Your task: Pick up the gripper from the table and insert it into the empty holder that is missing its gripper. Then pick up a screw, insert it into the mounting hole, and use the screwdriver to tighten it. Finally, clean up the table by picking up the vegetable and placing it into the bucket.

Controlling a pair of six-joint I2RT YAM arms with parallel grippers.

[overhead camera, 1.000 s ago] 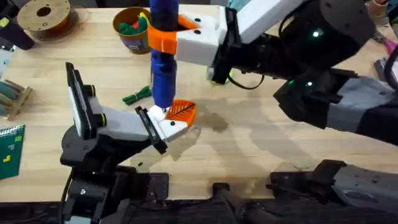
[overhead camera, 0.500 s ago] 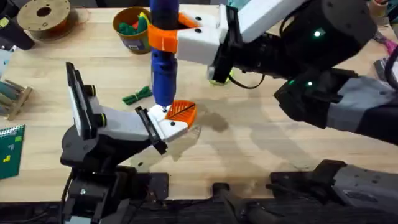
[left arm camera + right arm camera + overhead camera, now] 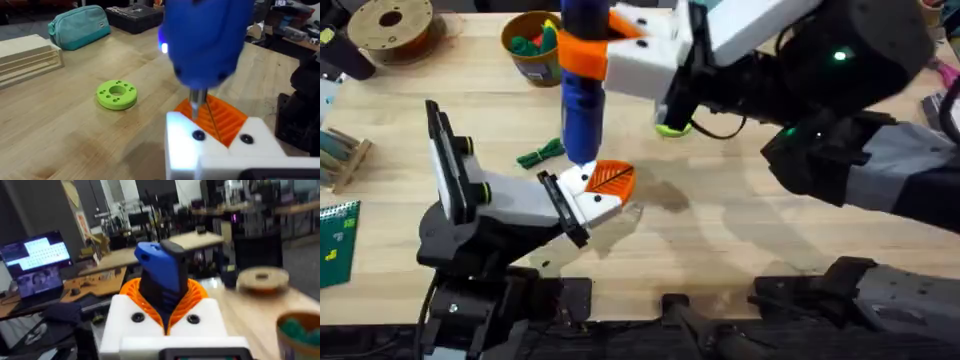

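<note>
While the blue screwdriver is being held upright over the middle of the table, open wood is being left to the right of it and toward the near edge, whereas the far-left part is being crowded by the bucket, the brown filament spool and the slatted wooden box at the left edge. The right end effector is being kept clamped on the screwdriver's barrel, its orange ribbed pads being seen pressed to both sides of the blue body. The thin metal bit is being pointed down at the white holder of the left end effector, just above a dark screw hole; whether the bit is touching the screw cannot be told. The orange gripper is being shown seated on that holder, its ribbed face turned up. The left end effector is being kept closed. The dark green vegetable is lying on the table just left of the screwdriver, well apart from the bucket, in which colourful toy foods are being held. A bright green ring is lying flat on bare wood beyond the holder. Compared with a second ago, the right end effector and screwdriver are being carried slightly higher, the bit being drawn up from the holder, while the left arm is being kept in place.
</note>
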